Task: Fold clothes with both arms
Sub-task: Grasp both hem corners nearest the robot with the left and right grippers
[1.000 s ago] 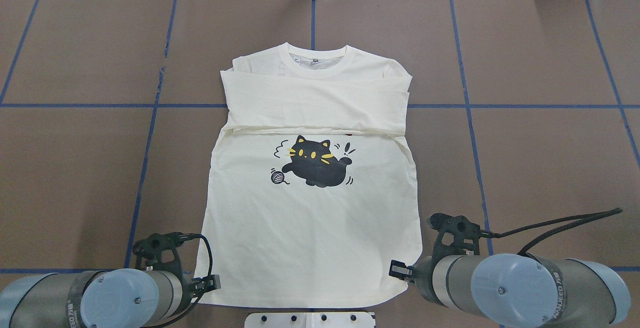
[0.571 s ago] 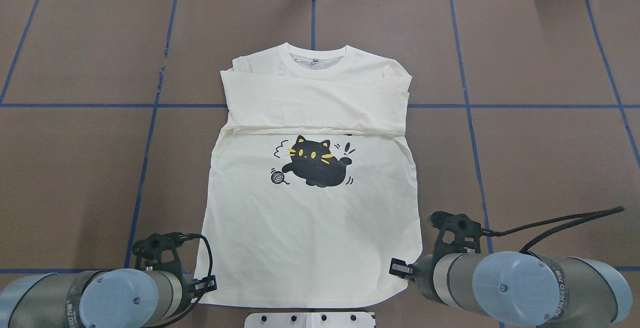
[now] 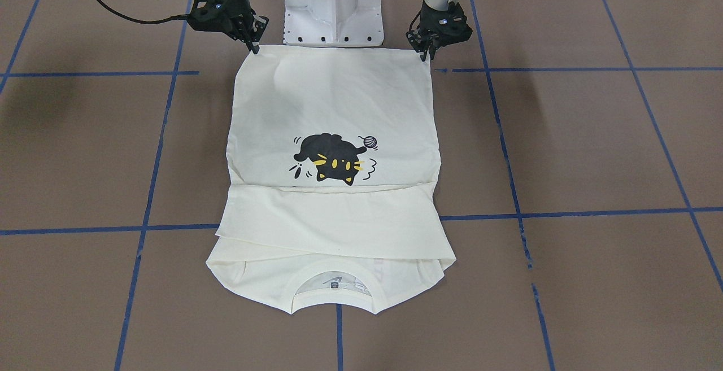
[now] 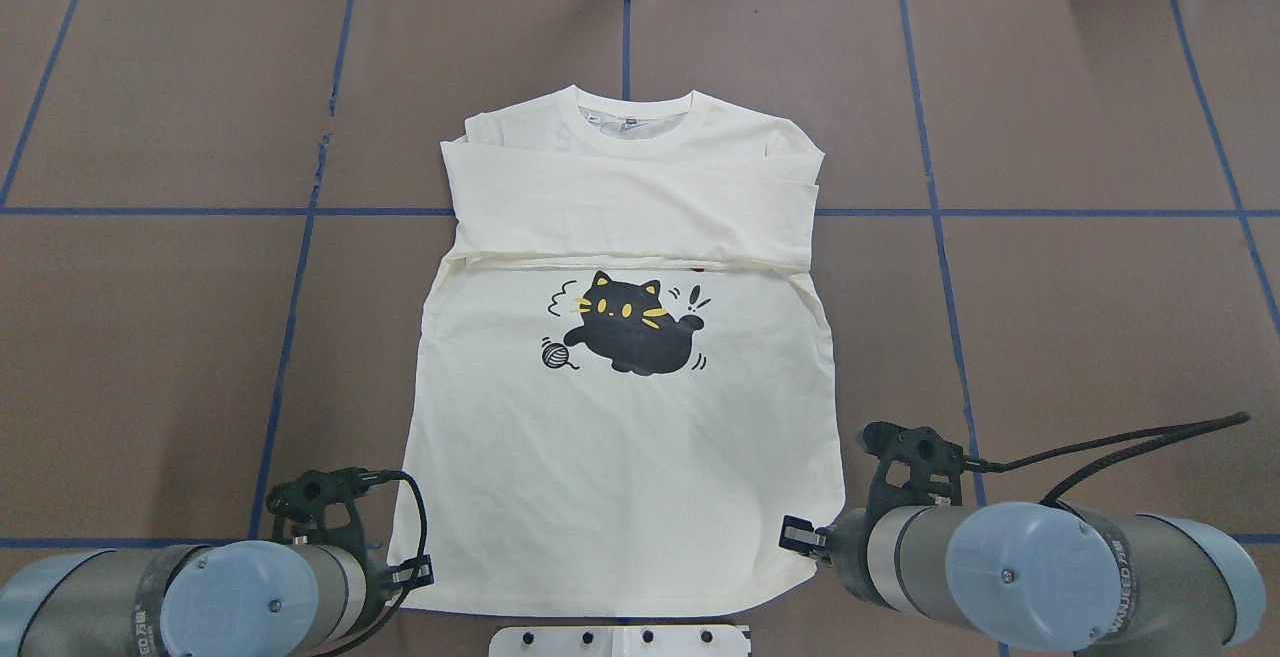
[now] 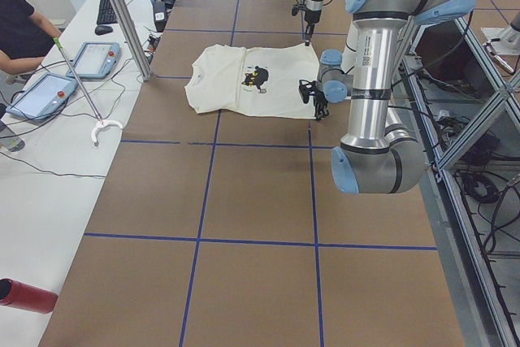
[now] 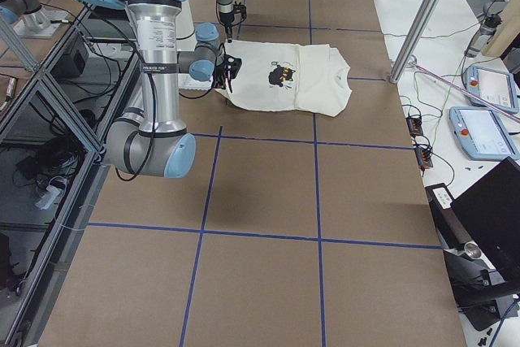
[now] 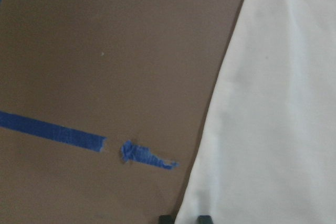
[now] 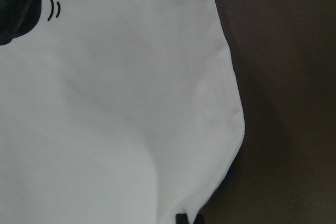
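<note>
The cream shirt [image 4: 620, 457] lies flat and face up, collar away from the robot, its sleeves folded across the chest above the black cat print [image 4: 625, 337]. My left gripper [image 3: 425, 57] stands at the hem corner on its side; in the left wrist view its fingertips [image 7: 166, 218] sit close together with the shirt's edge [image 7: 273, 129] between them. My right gripper [image 3: 254, 49] is at the other hem corner, and the right wrist view shows a fingertip [image 8: 181, 218] at the cloth's edge [image 8: 157, 103]. The right one is shut on the hem; the left is still closing.
The white pedestal base [image 3: 333, 15] stands just behind the hem, between the arms. Blue tape lines [image 4: 930, 212] cross the brown table. At the table's far side, a person's arm [image 5: 24, 38] rests near two tablets [image 5: 93, 58].
Both arms have hardly moved, the left gripper only a little down toward the table. The shirt lies as before.
</note>
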`<state>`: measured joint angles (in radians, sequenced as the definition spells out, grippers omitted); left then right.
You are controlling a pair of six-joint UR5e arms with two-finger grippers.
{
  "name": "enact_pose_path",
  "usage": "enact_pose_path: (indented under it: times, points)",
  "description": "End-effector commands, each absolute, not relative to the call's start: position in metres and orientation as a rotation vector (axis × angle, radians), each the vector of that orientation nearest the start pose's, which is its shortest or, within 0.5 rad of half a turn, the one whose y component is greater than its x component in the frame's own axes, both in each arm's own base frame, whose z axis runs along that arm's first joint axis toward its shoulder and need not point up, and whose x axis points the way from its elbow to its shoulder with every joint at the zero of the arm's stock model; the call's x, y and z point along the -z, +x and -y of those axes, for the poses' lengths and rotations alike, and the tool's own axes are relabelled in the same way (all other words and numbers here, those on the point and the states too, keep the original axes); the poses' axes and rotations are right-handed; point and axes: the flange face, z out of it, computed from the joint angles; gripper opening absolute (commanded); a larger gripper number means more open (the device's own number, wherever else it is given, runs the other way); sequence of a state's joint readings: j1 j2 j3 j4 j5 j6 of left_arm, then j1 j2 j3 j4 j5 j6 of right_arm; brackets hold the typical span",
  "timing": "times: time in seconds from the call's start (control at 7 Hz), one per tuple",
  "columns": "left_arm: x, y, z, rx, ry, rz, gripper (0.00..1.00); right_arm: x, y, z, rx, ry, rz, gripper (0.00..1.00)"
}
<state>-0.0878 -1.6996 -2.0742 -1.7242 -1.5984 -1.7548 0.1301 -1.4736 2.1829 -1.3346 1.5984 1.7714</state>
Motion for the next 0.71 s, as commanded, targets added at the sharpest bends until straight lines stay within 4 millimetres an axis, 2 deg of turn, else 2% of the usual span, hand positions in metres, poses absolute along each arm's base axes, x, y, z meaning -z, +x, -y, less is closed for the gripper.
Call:
enact_pose_path:
  times: [0.0, 0.14, 0.29, 0.43, 0.57]
  points:
    - [-0.349, 0.497, 0.175, 0.247, -0.063, -0.791, 0.0, -0.308, -0.457, 0.192, -0.293, -0.058, 0.947, 0.0]
    - [-0.343, 0.493, 0.175, 0.249, -0.065, -0.801, 0.0, -0.308, -0.456, 0.193, -0.295, -0.059, 0.947, 0.0]
    - [-0.329, 0.479, 0.174, 0.247, -0.065, -0.785, 0.0, -0.308, -0.453, 0.197, -0.302, -0.055, 0.948, 0.0]
    - [-0.305, 0.458, 0.171, 0.242, -0.068, -0.791, 0.0, -0.297, -0.445, 0.196, -0.295, -0.071, 0.971, 0.0]
    - [-0.28, 0.436, 0.169, 0.231, -0.069, -0.823, 0.0, -0.291, -0.43, 0.208, -0.297, -0.124, 0.981, 0.0]
